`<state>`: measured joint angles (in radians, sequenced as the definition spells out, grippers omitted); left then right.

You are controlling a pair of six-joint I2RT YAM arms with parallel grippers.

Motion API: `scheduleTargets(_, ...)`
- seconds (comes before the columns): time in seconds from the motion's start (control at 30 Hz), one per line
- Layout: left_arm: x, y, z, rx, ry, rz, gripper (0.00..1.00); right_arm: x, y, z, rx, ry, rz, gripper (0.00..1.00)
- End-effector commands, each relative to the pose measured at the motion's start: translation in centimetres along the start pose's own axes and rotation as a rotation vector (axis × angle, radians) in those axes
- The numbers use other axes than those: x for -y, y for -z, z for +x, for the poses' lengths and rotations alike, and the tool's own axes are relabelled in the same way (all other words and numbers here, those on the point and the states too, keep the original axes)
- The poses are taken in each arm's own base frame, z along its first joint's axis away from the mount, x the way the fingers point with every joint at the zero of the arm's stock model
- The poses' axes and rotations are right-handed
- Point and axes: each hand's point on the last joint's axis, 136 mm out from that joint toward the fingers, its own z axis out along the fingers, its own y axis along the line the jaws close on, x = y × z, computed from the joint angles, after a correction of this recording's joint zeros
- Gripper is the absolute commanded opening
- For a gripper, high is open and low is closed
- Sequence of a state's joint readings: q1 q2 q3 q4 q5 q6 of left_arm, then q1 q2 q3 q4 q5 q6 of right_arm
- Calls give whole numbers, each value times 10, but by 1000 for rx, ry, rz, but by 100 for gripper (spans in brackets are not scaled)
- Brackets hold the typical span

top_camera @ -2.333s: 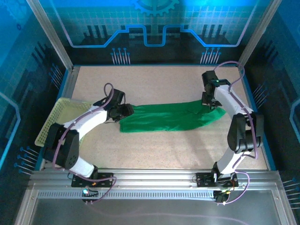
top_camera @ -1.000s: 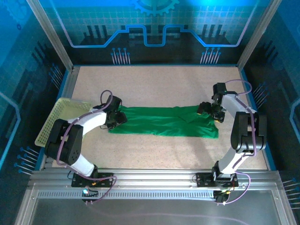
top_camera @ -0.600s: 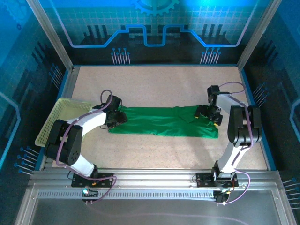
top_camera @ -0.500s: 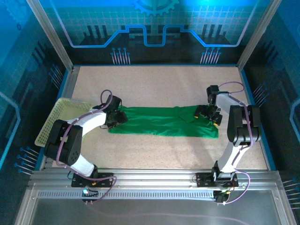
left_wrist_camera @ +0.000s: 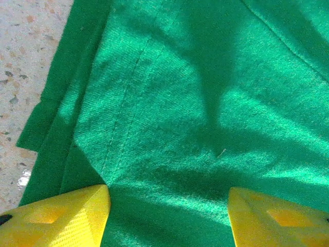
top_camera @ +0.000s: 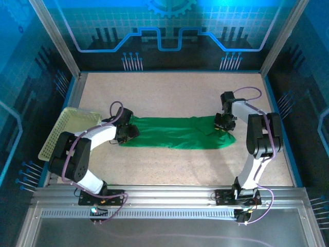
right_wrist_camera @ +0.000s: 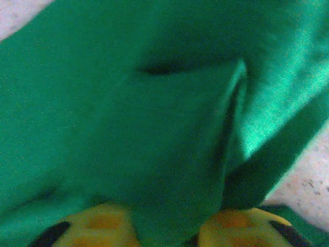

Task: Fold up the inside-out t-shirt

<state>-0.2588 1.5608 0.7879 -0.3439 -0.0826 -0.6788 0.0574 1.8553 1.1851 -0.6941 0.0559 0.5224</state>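
The inside-out t-shirt (top_camera: 175, 133) lies on the table as a long bright-green strip running left to right. My left gripper (top_camera: 129, 131) hovers low over its left end. In the left wrist view that gripper (left_wrist_camera: 167, 220) is open, its yellow fingertips (left_wrist_camera: 61, 216) wide apart above flat cloth (left_wrist_camera: 205, 103) with a seam line. My right gripper (top_camera: 222, 123) is at the shirt's right end. In the right wrist view it (right_wrist_camera: 167, 229) is closing on a bunched fold of green fabric (right_wrist_camera: 128, 103) that rises between its two yellow tips.
A pale yellow-green perforated basket (top_camera: 67, 128) leans at the table's left edge, close to the left arm. Metal frame rails border the speckled table (top_camera: 169, 92) on the left, right and near sides. Bare tabletop lies beyond and in front of the shirt.
The right gripper moved left onto the shirt's right end and is closing on the cloth again, and the shirt's right corner drew inward. The left gripper stayed open and almost still.
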Motion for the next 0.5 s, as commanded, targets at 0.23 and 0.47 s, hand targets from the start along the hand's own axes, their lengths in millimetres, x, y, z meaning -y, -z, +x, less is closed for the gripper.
scheduleTargets(0.23, 1, -5, 32, -50, -58, -39, 63, 36, 45, -13, 110, 54, 216, 0)
scheduleTargets(0.47, 40, 3, 69, -83, -146, 6, 63, 65, 97, -33, 197, 84, 398, 0)
